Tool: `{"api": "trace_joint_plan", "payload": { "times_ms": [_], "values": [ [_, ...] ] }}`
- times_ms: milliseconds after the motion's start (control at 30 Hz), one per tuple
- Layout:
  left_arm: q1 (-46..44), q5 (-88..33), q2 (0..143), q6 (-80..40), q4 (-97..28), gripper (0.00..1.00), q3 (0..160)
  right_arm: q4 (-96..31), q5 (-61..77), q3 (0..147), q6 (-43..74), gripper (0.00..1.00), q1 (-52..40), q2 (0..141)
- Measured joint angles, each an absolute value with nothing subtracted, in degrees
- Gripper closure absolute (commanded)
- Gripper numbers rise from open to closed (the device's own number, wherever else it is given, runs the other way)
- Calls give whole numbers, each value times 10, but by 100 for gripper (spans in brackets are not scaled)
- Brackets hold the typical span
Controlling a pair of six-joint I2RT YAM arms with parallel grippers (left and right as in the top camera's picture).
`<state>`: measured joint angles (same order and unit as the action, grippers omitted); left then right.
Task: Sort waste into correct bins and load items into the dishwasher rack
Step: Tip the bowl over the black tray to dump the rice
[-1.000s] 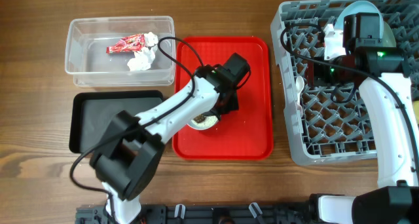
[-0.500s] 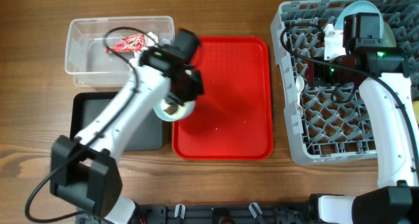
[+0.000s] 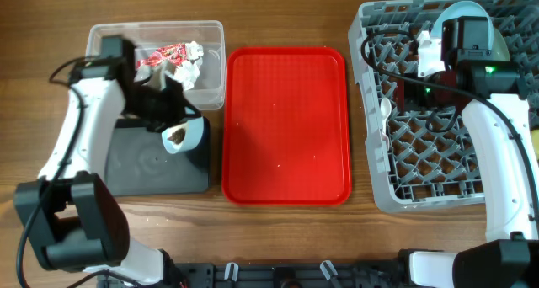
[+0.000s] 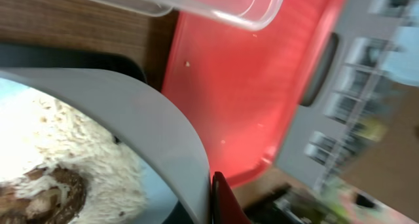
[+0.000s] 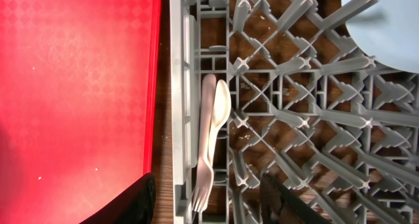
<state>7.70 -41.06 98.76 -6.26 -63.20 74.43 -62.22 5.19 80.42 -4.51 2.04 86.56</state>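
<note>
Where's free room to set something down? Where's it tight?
The red tray: bare but crumbs, between black tray and rack. Black tray: near half free. Crowded: clear tub's right end (wrapper, tissue); bowl in left gripper over black tray's far edge; rack's left edge (spoon, fork).

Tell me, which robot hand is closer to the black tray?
Left. The left gripper holds a bowl right above the black tray. The right gripper hangs over the grey rack, on the far side of the red tray.

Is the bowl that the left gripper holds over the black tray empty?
No, the left wrist view shows the bowl with whitish rice-like grains and brown scraps inside it.
</note>
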Motion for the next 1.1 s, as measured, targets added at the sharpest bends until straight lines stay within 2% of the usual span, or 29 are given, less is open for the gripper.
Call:
{"api": "trace_joint_plan", "payload": {
  "times_ms": [367,567,800,1100],
  "values": [
    [256,-626,988,60,-625,96,641,-622,50,804,-45,49,20,866],
    [305,-731,1000,71,-626,96,600,-622,50,804,-45,49,20,866],
    [315,-819,1011,71,-639,96,592,-622,51,804,-45,50,20,866],
    [315,-851,1011,71,-636,96,592,-622,50,804,-45,50,20,866]
  ]
}}
